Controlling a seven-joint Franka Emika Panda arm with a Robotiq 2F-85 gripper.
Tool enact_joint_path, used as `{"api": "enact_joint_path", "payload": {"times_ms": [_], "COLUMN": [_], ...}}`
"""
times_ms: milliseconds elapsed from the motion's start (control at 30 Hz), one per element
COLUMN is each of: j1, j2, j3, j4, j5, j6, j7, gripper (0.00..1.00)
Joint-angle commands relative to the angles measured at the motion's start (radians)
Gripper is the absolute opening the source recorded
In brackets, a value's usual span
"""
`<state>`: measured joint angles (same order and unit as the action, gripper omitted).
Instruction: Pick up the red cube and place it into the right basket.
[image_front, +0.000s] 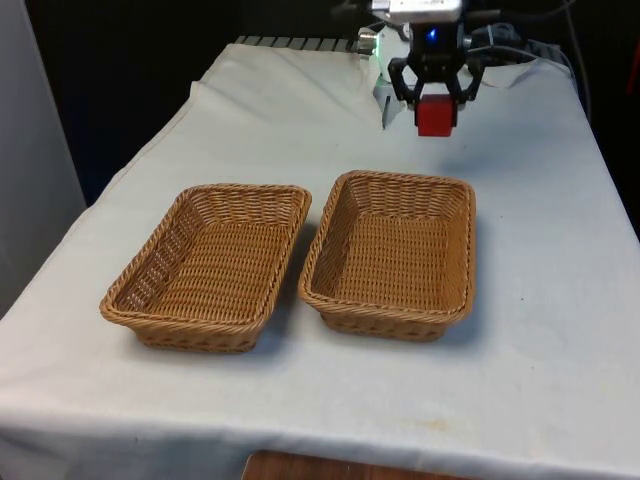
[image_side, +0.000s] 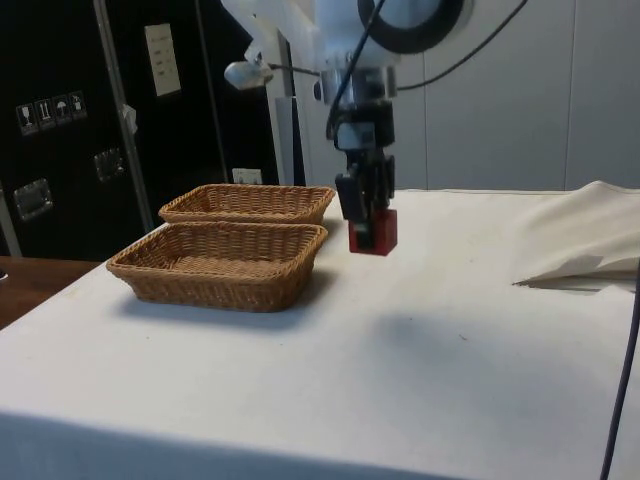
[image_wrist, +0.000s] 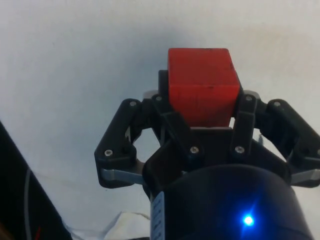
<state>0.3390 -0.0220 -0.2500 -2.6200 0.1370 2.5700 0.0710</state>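
Note:
The red cube (image_front: 436, 115) hangs in the air above the white cloth, held between the black fingers of my gripper (image_front: 436, 100), which is shut on it. In the side view the red cube (image_side: 372, 232) is well clear of the table, just to the right of the baskets, with the gripper (image_side: 366, 222) above it. The wrist view has the cube (image_wrist: 202, 84) clamped by the gripper (image_wrist: 200, 107) over bare cloth. Two wicker baskets lie side by side: one (image_front: 392, 252) on the front view's right, one (image_front: 212, 264) on its left. Both hold nothing.
The cloth is rumpled into a fold (image_side: 575, 240) at the table's far side in the side view. A small green-lit device (image_front: 367, 42) sits near the robot's base. A wooden edge (image_front: 330, 468) shows below the table's front.

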Motion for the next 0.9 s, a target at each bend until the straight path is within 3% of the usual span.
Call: {"api": "enact_joint_path", "payload": {"times_ms": [0,267,300,567,633,867], "j1": [-0.005,-0.003,-0.008,-0.008,-0.013,-0.017], "j2": [-0.012,-0.046,-0.039,-0.017,0.006,0.049], "j3": [-0.006,-0.031,-0.035,-0.061,-0.072,-0.099], "j4": [0.010,0.057,0.074,0.139,0.176,0.229], "j5": [-0.023,-0.033,-0.047,-0.055,-0.066,-0.064], "j6": [-0.024,-0.098,-0.118,-0.175,-0.209,-0.234], "j7": [0.010,0.000,0.003,-0.010,-0.018,-0.048], "gripper": [0.01,0.01,0.01,0.01,0.01,0.01]}}
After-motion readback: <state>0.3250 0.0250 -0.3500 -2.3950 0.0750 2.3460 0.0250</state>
